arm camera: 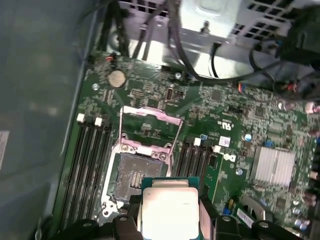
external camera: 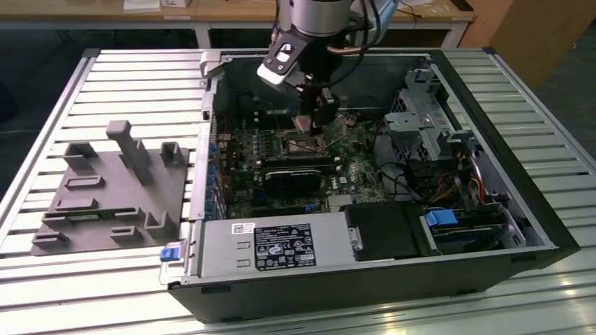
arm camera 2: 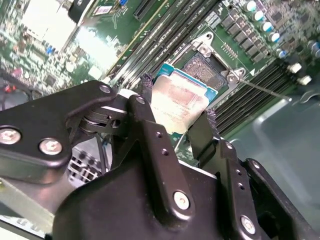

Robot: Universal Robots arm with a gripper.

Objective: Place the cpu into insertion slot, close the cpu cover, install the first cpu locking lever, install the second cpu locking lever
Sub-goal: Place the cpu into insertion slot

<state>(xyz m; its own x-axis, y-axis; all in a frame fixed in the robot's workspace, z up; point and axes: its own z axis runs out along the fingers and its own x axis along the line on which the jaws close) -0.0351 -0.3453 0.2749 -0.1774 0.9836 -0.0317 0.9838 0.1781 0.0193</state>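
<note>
In both wrist views my gripper point(arm camera 2: 177, 100) point(arm camera: 170, 216) is shut on the cpu point(arm camera 2: 181, 104) point(arm camera: 169, 210), a small square chip with a dull silver top, held by two opposite edges. The chip hangs a little above the motherboard, overlapping one edge of the insertion slot point(arm camera: 131, 176) point(arm camera 2: 206, 66), whose dark pin field lies bare. The cpu cover point(arm camera: 148, 126), a thin silver frame with a window, is swung open and stands tilted up at the socket's far edge. A thin wire lever point(arm camera 2: 265, 90) stands out from the socket's side. In the exterior view the gripper point(external camera: 311, 127) hangs inside the open computer case over the socket point(external camera: 296, 145).
Memory slots point(arm camera: 90, 160) flank the socket. A black expansion card point(external camera: 296, 178) lies just in front of it, with the power supply point(external camera: 270, 244) at the case front. Drive cage point(external camera: 437, 132) and cables fill the exterior view's right. A grey fixture point(external camera: 112, 188) stands outside.
</note>
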